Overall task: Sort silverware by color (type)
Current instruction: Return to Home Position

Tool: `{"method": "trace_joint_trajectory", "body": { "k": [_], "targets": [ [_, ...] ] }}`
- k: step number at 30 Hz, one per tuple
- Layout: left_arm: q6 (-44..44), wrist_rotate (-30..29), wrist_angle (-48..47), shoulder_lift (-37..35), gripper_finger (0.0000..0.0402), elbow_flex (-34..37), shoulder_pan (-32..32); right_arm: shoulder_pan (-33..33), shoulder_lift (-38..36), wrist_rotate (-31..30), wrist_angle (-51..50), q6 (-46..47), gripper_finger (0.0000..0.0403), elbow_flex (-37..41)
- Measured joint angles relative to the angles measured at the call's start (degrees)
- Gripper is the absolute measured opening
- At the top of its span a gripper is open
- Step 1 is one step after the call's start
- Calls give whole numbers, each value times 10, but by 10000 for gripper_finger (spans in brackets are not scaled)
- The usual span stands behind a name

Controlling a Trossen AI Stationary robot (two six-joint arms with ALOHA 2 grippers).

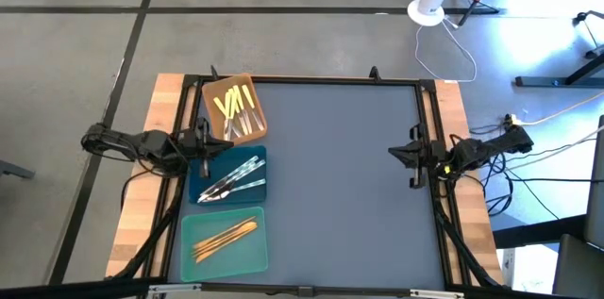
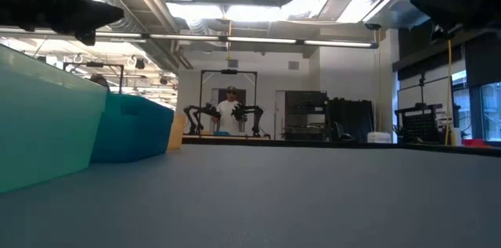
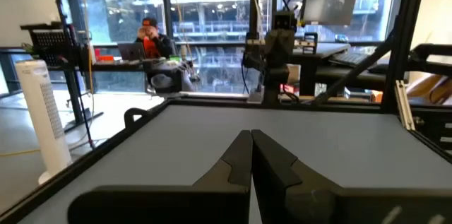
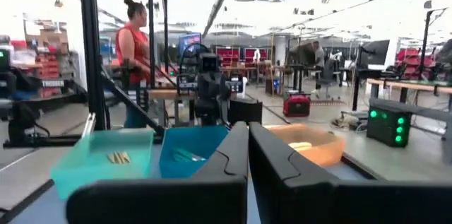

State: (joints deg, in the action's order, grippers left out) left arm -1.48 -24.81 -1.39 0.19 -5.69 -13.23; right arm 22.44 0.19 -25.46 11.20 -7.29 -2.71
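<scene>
Hovering clenched and empty, left end effector (image 1: pixel 225 142) sits between yellow-handled utensils (image 1: pixel 236 106) in the brown flat tray (image 1: pixel 215 91) and silver-grey utensils (image 1: pixel 231 181) in the blue flat tray (image 1: pixel 257 154). Orange-gold utensils (image 1: pixel 226 236) lie in the teal flat tray (image 1: pixel 245 257) beyond. Right end effector (image 1: pixel 396 153), also clenched empty, waits well apart.

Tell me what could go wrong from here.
1. The left hand, shut, hangs over the spot where the brown tray and the blue tray meet; a low sweep might clip their rims.
2. The silver utensils lie crossed in a heap, so a knock may spill some.
The right hand, shut, waits at the right edge of the table.
</scene>
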Motion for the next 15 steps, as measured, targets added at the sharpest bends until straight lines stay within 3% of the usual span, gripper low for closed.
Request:
{"method": "trace_joint_trajectory", "body": {
  "k": [6, 15],
  "targets": [
    [-2, 0, 56, 0, 0, 51, 0, 0, 3, -13, -9, 24, 5, 23],
    [-6, 3, 54, 1, 0, 53, 2, 0, 3, -64, -64, -1, 5, 23]
  ]
}}
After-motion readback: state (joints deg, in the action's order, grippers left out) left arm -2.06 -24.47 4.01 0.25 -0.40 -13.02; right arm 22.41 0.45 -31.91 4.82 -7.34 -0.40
